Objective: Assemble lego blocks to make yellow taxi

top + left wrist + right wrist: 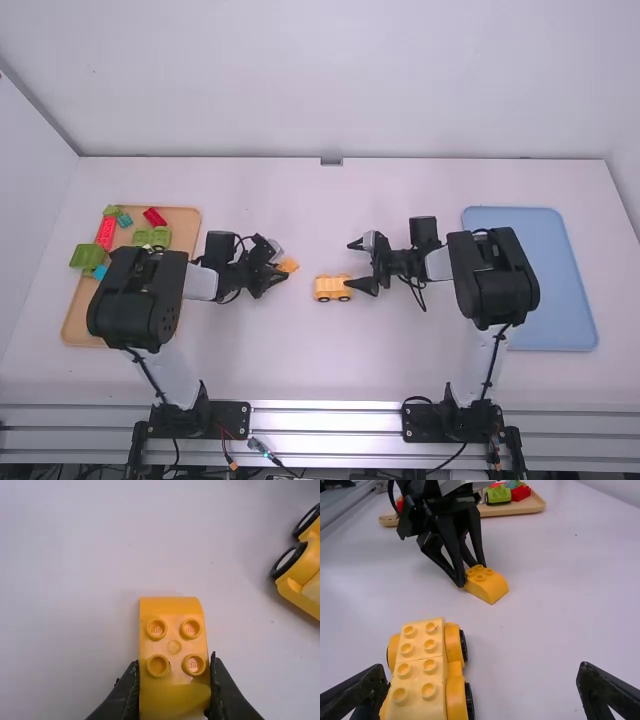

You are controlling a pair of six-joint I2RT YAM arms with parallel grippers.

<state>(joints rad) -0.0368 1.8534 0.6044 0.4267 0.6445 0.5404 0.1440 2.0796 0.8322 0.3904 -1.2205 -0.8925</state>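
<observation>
1 tan tray [78,318] holds red, green and blue blocks [106,232]; left claw [280,264] grips 1 yellow block [173,647], right claw [351,264] wide.

Blk [172,650] solid yel; tray [582,300] lt blue.

The left arm [200,283] and right arm [439,264] are white and black. Each has a big black lump with round corners. Black cables [143,373] run down them, and the black bases [228,420] look like boxes. The left gripper [285,268] and right gripper [349,265] are black, with two pointy fingers each.
</observation>
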